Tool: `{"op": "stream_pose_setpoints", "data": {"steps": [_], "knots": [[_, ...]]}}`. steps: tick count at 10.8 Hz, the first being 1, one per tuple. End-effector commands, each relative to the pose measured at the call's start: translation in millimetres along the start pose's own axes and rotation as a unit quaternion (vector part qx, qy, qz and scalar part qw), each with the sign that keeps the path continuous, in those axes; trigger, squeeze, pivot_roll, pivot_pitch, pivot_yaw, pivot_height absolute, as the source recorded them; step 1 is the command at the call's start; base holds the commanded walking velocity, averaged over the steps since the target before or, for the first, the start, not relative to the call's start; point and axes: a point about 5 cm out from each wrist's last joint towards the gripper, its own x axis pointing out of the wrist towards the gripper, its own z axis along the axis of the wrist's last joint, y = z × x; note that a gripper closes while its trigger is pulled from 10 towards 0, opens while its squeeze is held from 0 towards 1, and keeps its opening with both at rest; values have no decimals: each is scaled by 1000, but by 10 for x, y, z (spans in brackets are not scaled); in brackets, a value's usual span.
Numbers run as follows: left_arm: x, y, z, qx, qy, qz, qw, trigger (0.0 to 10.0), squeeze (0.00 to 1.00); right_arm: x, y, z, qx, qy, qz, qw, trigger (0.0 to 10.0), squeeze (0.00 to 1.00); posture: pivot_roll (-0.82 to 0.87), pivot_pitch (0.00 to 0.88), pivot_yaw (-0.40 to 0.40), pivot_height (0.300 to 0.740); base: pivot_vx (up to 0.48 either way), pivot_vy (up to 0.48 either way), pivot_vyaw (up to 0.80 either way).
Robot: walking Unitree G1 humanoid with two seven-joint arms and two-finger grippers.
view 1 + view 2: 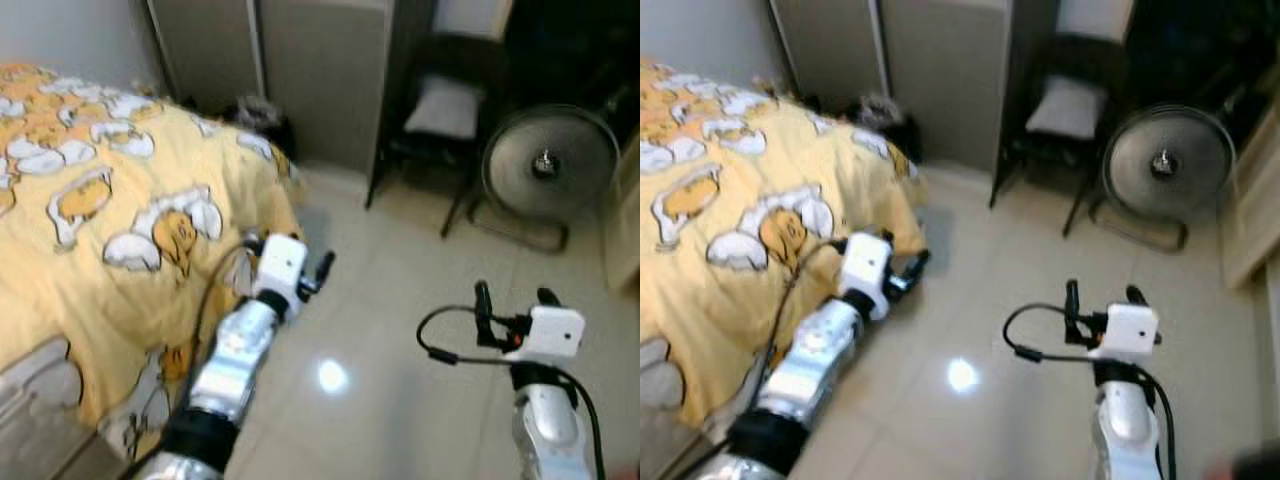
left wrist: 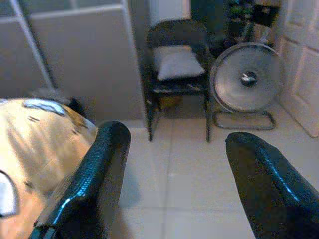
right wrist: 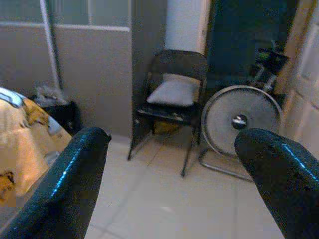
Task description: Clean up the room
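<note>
Two claws: left claw [image 1: 322, 268], right claw [image 1: 512, 297], both spread.

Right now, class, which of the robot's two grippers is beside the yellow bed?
The left gripper: it hangs open by the bed's yellow cover. The right gripper, also open, is over bare floor.

A pale tiled floor [image 1: 400, 330] carries a bed [image 1: 90, 230] under yellow cover, a dark chair [image 1: 440, 110] and a round fan [image 1: 548, 165].
</note>
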Motion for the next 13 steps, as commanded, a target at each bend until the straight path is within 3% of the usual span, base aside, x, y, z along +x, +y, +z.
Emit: {"op": "stream_pose_setpoints", "data": {"steps": [1, 3, 6, 8, 11, 13], "knots": [[-38, 60, -41, 0, 11, 4, 1000, 10000, 0, 5, 80, 9, 13, -1, 9, 1000, 10000, 0, -130, 0, 20, 740, 469, 0, 0], [-34, 6, -68, -5, 16, -6, 1000, 10000, 0, 12, 80, -31, 13, 14, 9, 1000, 10000, 0, -132, 0, 25, 740, 471, 0, -309], [7, 241, -149, -61, 38, 82, 994, 10000, 0, -3, 42, -15, 26, 4, -1, 1000, 10000, 0, -142, 0, 26, 740, 469, 0, 0], [14, 359, -218, -88, 45, 117, 988, 10000, 0, -34, -129, -60, 57, 19, -44, 997, 10000, 0, -151, 0, 17, 740, 469, 0, 0], [20, 347, -272, -79, 44, 110, 990, 10000, 0, -35, -162, -67, 46, 21, -47, 998, 10000, 0, -160, 0, 18, 740, 469, 0, 0], [42, 309, -269, -75, 38, 92, 992, 10000, 0, -22, -123, -78, 34, 28, -40, 998, 10000, 0, -162, 0, 17, 740, 469, 0, -728]]}}
